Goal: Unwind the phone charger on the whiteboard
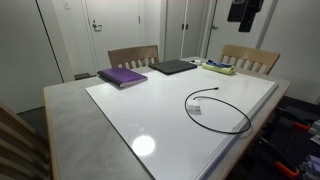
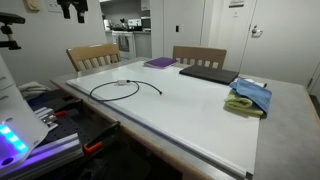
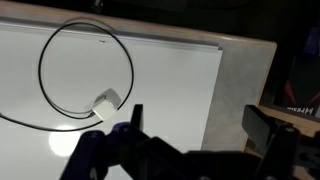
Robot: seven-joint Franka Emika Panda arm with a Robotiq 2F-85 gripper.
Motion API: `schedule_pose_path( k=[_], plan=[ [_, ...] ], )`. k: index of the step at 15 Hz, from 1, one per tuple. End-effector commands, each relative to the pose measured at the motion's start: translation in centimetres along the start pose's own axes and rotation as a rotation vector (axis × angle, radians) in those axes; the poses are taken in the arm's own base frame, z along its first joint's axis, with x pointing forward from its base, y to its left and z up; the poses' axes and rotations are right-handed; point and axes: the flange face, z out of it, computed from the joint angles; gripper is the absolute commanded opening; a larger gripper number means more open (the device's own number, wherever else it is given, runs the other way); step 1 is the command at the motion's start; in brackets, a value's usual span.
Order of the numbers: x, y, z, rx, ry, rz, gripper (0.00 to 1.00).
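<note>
Gripper: jaws spread wide, holding nothing, above the whiteboard. Phone charger lies looped on it. Grey tabletop, wooden chairs, white doors behind

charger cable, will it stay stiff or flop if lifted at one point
Probably floppy: the charger lies in a loose loop flat on the whiteboard, so lifting one point should trail the rest. Its plug looks like the bulkier end and may lag behind. On the glossy board it likely slides when pushed.
</note>
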Motion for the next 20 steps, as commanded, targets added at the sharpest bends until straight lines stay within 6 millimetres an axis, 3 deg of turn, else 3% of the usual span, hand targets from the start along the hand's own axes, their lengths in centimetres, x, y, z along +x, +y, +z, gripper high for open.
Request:
schedule_pose_path(
  k=[1,10,18,19,20],
  plan=[
    [1.5,0.8,0.0,0.01,0.001,-0.079,1.0],
    [5.2,4.2,1.5,0.038,-0.068,-0.375,1.0],
    [7.3,7.3,2.8,-0.056,-0.076,-0.629,1.0],
    [5.9,6.2,2.4,-0.049,-0.077,-0.577,1.0],
    [6.0,6.4,2.5,-0.047,-0.077,-0.58,1.0]
  ],
)
